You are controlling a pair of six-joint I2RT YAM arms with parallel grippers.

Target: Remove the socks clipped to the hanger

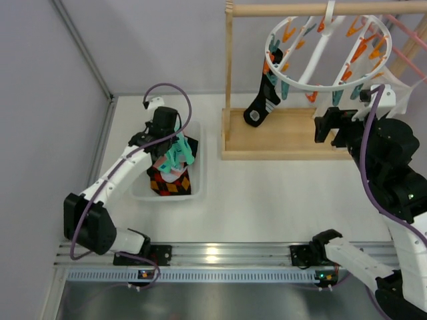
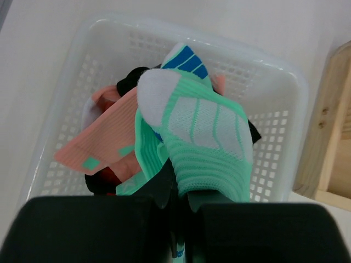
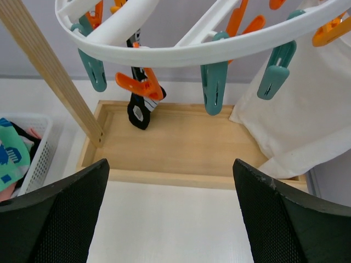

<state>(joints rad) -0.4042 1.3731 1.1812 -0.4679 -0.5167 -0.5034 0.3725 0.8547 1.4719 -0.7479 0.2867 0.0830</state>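
Left gripper (image 2: 179, 201) tight on mint sock (image 2: 204, 137)

The left arm (image 1: 110, 180) stretches forward from its base and bends down at the wrist. The left fingers (image 2: 82, 230) are squeezed tight on a mint-teal sock (image 2: 205, 137). The right arm (image 1: 393, 167) stands up high. The right fingers (image 3: 52, 219) are spread wide apart and are empty.

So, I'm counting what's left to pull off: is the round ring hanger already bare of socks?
No, a black sock with white marks hangs down from the hanger in the right wrist view.
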